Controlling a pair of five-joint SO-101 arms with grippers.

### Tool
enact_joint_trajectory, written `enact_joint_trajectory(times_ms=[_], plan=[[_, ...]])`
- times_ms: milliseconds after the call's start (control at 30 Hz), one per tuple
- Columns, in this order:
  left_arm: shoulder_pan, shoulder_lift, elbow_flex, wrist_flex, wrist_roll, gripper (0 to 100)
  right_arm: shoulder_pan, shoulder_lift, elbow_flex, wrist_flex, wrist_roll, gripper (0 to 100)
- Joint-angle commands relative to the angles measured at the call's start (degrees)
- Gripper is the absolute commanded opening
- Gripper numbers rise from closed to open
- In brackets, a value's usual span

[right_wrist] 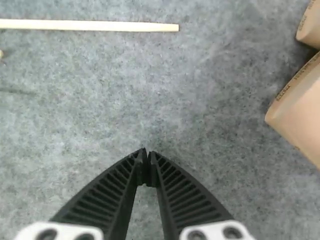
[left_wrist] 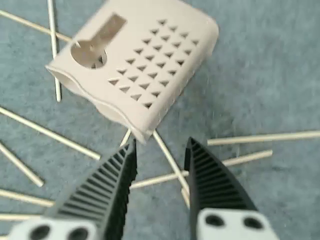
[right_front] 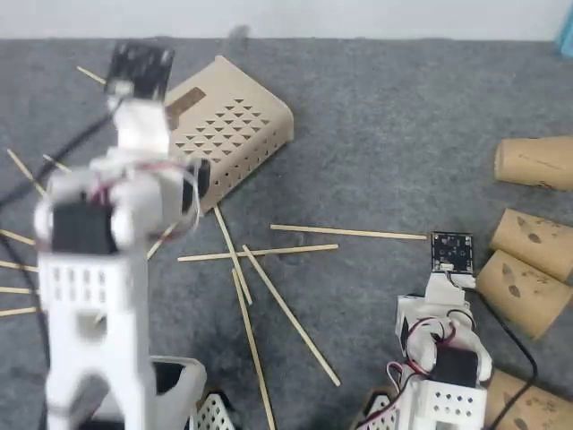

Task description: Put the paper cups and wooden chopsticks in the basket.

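Observation:
The beige perforated basket (right_front: 229, 125) (left_wrist: 135, 60) lies tipped over on the grey carpet at the back left. Several wooden chopsticks (right_front: 258, 253) (left_wrist: 252, 138) are scattered beside it and in the middle. Several brown paper cups (right_front: 535, 242) (right_wrist: 300, 112) lie on their sides at the right edge. My left gripper (left_wrist: 161, 148) hangs open just short of the basket's corner, above crossed chopsticks, holding nothing. My right gripper (right_wrist: 145, 156) is shut and empty, low over bare carpet, with a cup close beside it and one chopstick (right_wrist: 90, 25) ahead.
The left arm (right_front: 107, 269) stands tall over the left side and hides part of the carpet and some chopsticks. The right arm (right_front: 443, 358) sits at the front right, with another cup (right_front: 528, 408) lying beside its base. More chopsticks (right_front: 22, 170) lie at the far left edge.

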Motion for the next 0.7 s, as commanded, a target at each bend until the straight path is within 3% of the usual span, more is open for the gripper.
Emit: enact_joint_trajectory(times_ms=[0, 200, 400, 667], plan=[[-0.18, -14.86, 18.77, -10.90, -0.62, 16, 0.66, -0.57, 1.05, 0.40, 0.70, 0.8], [0.00, -29.54, 43.38, -24.97, -0.62, 17, 0.66, -0.57, 1.05, 0.40, 0.70, 0.8], [-0.44, -34.90, 59.21, -33.93, -0.62, 38, 0.66, -0.57, 1.05, 0.40, 0.70, 0.8], [-3.16, -34.99, 69.05, -48.79, -4.84, 36, 0.66, -0.57, 1.05, 0.40, 0.70, 0.8]])
